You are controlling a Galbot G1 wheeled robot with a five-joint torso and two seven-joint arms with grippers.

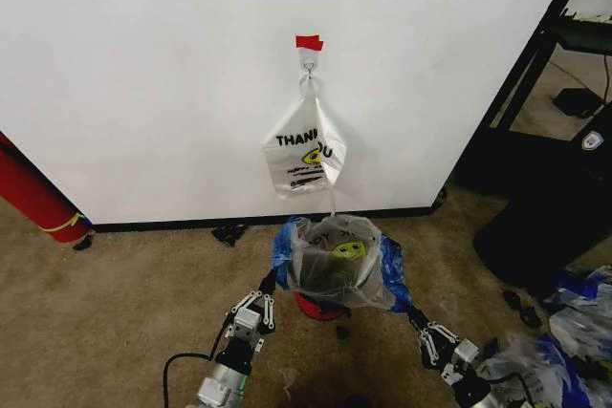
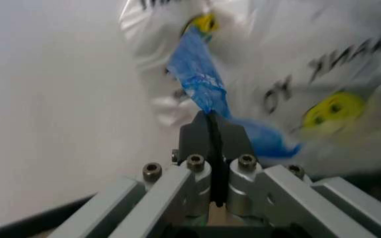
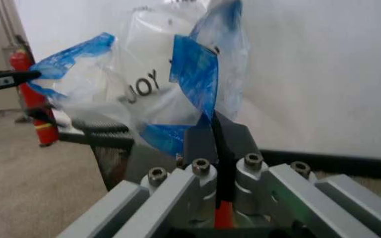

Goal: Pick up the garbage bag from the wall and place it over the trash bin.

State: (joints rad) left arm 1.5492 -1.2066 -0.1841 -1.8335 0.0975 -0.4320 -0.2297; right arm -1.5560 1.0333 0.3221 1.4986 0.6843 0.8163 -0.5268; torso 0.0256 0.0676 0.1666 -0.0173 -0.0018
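Note:
The see-through garbage bag (image 1: 337,257) with a yellow smiley print is spread over the top of the black wire-mesh trash bin (image 3: 111,144), whose red base (image 1: 320,309) shows beneath. My left gripper (image 1: 271,281) is shut on the bag's left blue handle strip (image 2: 200,74). My right gripper (image 1: 413,313) is shut on the right blue strip (image 3: 196,74). The bag (image 3: 144,84) is stretched between both grippers, and the left gripper (image 3: 8,78) appears on its far side. Behind stands the white wall (image 1: 143,74) with its hook and red tape mark (image 1: 309,42).
An opaque white "THANK YOU" bag (image 1: 304,155) hangs from the hook just above the bin. A red cylinder (image 1: 33,193) leans at the left. A black stand (image 1: 545,188) is at the right, with a pile of clear and blue bags (image 1: 559,351) on the carpet.

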